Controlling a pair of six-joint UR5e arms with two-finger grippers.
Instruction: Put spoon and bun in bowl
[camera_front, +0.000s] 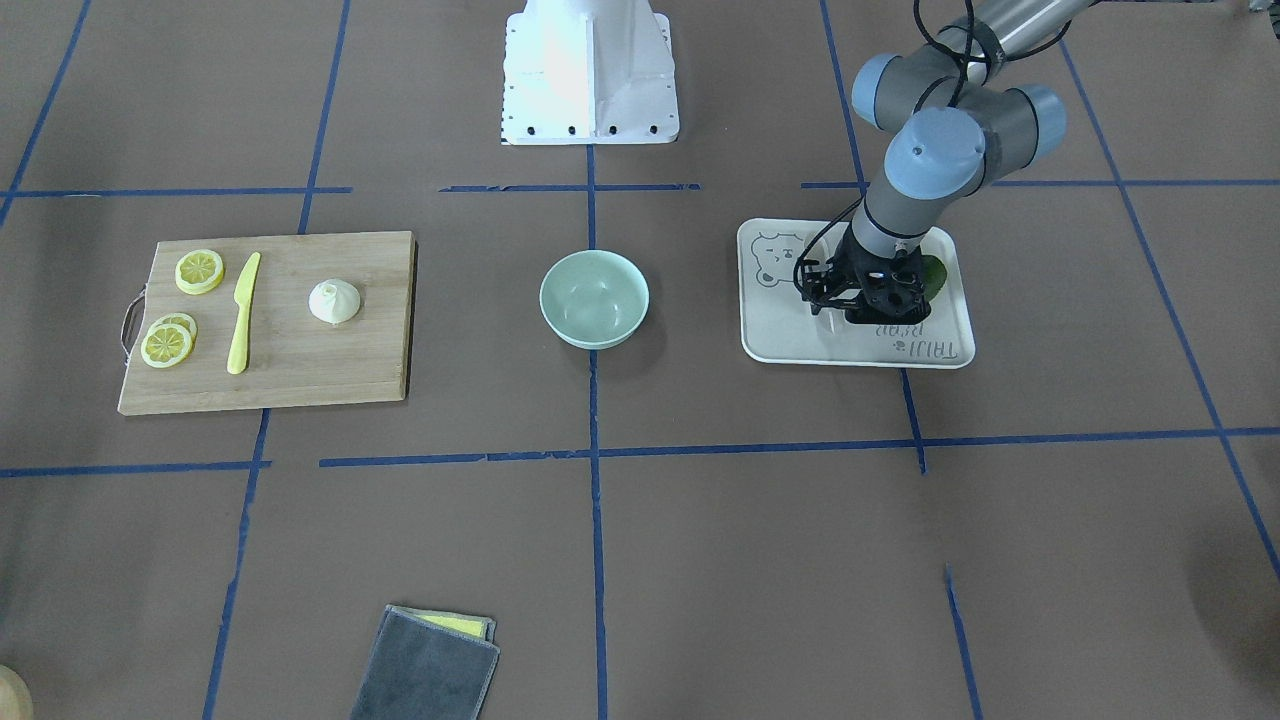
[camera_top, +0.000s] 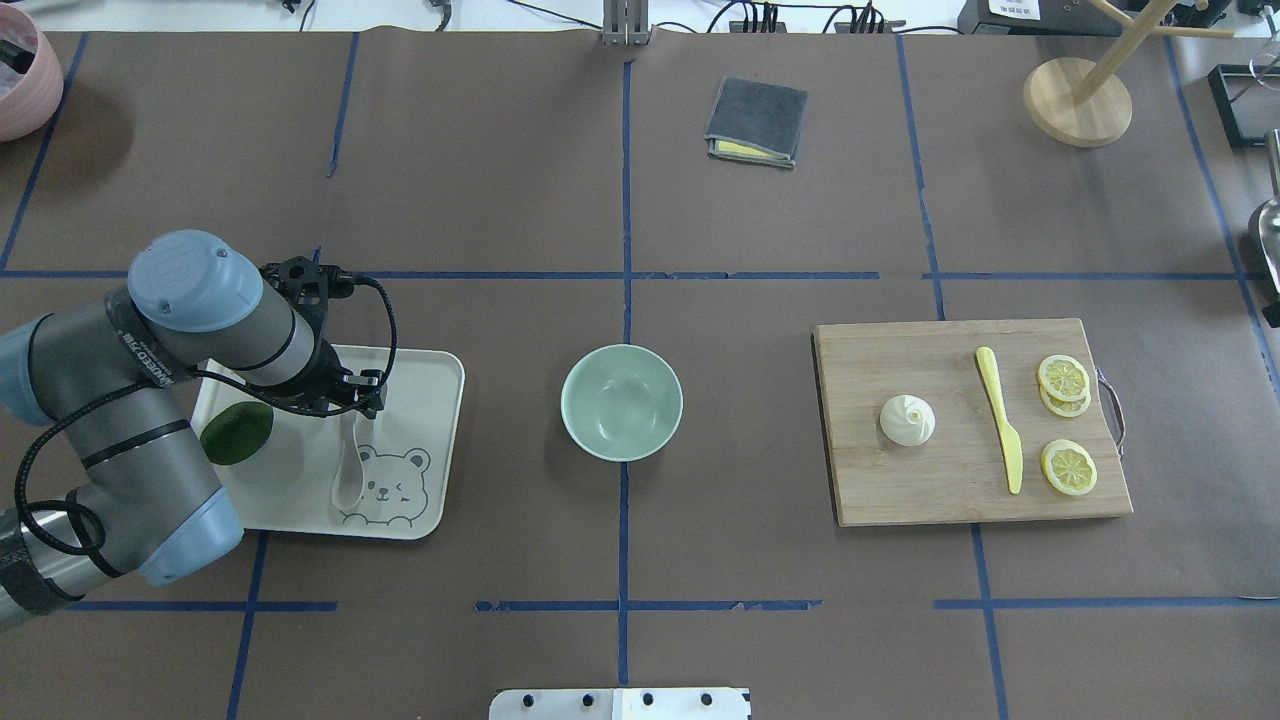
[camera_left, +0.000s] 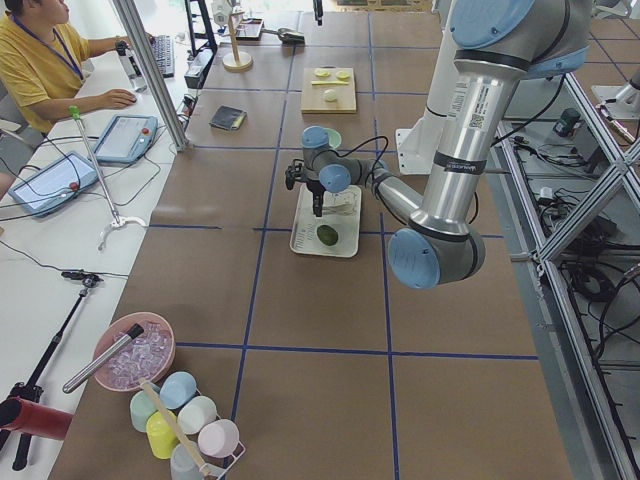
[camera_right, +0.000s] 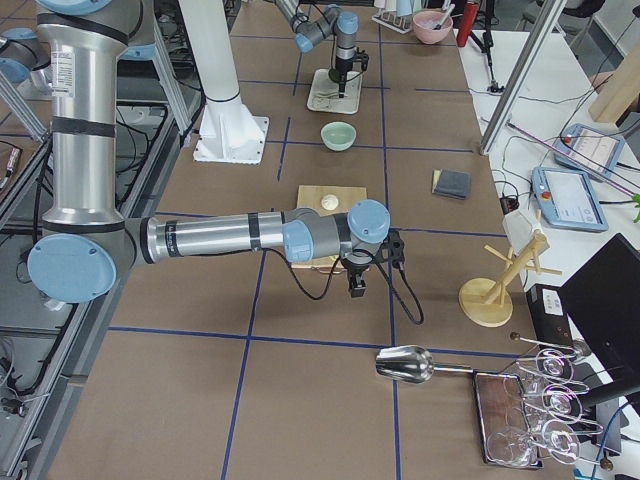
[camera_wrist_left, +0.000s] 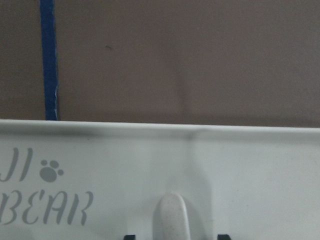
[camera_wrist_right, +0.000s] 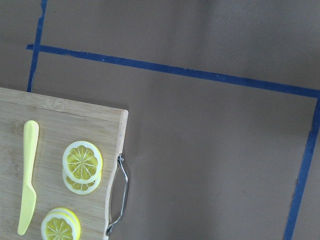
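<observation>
Spoon (camera_top: 347, 480) lies on the white tray (camera_top: 425, 372) with the bear drawing, on the robot's left side of the table. Its scoop points toward the robot and its handle points away. The left gripper (camera_top: 352, 405) is lowered over the handle. In the left wrist view the handle end (camera_wrist_left: 172, 217) sits between the two dark fingertips (camera_wrist_left: 129, 236), with a gap on each side, so the jaws are apart and hold nothing. A dark green avocado (camera_top: 236, 433) is on the same tray, well apart from the spoon and partly under the left arm.

The bowl (camera_top: 621, 402) stands in the middle of the table, between the tray and the wooden cutting board (camera_top: 870, 485). The bun (camera_top: 907, 420) sits upright on the board, at the side nearer to the bowl. A yellow knife (camera_top: 1000, 420) lies beside the bun, and lemon slices (camera_top: 1062, 378) are near the board's metal handle.

The right gripper (camera_right: 357, 285) hangs above the table past the handle end of the board. It shows only in the side view, so it cannot be told if its jaws are apart or together.
</observation>
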